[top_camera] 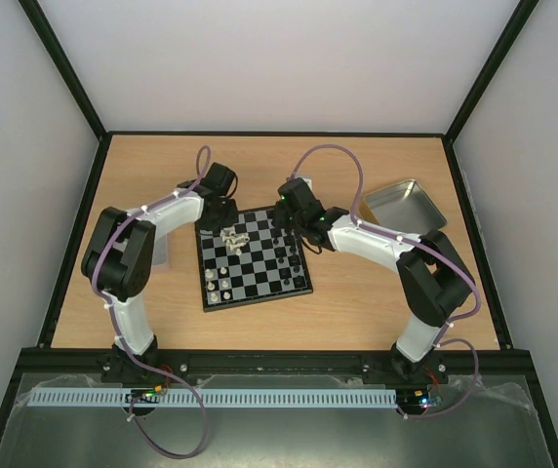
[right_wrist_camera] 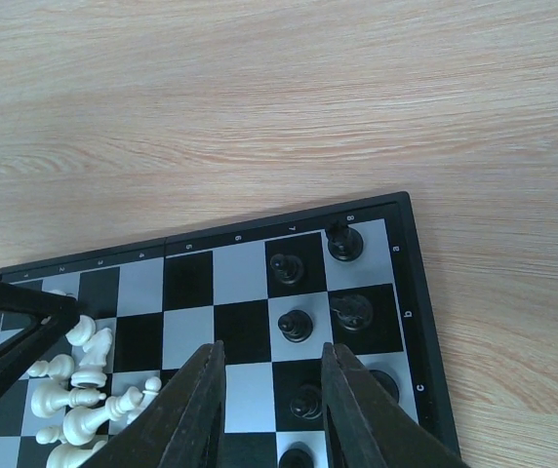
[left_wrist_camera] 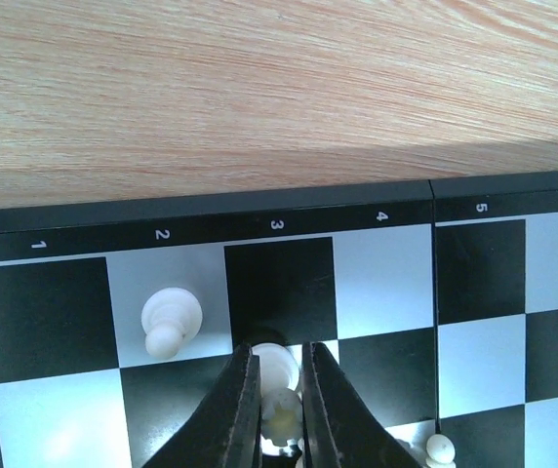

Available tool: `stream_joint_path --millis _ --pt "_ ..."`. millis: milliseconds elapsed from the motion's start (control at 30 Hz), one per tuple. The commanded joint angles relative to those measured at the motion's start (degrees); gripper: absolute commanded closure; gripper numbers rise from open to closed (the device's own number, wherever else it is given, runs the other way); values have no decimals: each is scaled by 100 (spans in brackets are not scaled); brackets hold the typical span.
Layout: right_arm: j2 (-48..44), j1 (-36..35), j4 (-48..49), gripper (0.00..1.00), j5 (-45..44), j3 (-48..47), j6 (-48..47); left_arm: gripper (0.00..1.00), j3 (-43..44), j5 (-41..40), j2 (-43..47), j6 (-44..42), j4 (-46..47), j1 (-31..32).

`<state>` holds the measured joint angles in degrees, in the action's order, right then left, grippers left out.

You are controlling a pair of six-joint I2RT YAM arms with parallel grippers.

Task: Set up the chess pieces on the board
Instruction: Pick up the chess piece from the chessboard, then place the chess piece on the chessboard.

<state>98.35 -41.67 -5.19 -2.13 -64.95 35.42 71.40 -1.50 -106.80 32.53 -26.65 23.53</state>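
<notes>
The left gripper [left_wrist_camera: 279, 353] is clamping a white piece [left_wrist_camera: 279, 375] on the board [left_wrist_camera: 211, 210]. The right gripper [right_wrist_camera: 271, 353] is hovering with its jaws apart, holding nothing.

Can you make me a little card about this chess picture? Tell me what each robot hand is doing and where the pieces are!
board: black and grey checks, lying on the wooden table
left gripper: shut on a white piece
right gripper: open, holding nothing, above the board
white pawn: standing on a light square near the held piece
white pile: many pieces lying jumbled on the board
black pieces: standing upright along one end of the board
silver tin: on the table, off to the right
</notes>
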Motion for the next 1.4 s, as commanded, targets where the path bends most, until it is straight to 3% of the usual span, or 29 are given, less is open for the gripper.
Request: stream_joint_path --millis 0,133,367,567,1000,1367 --pt "-222 -31 105 73 -47 90 62 96 -45 87 380 -93 -155 47" --pt "-232 -27 115 74 -11 101 226 96 -161 90 769 -53 -200 47" --pt "-242 -31 122 74 17 131 257 95 -445 -579 1410 118 -393 18" --pt "-198 -24 123 74 91 145 287 95 -919 -778 1596 313 -186 -366" --pt "-130 -31 67 73 149 116 255 94 -576 -273 625 97 135 -760" --pt "-105 -31 43 73 265 115 212 93 -236 -366 110 49 91 -770"
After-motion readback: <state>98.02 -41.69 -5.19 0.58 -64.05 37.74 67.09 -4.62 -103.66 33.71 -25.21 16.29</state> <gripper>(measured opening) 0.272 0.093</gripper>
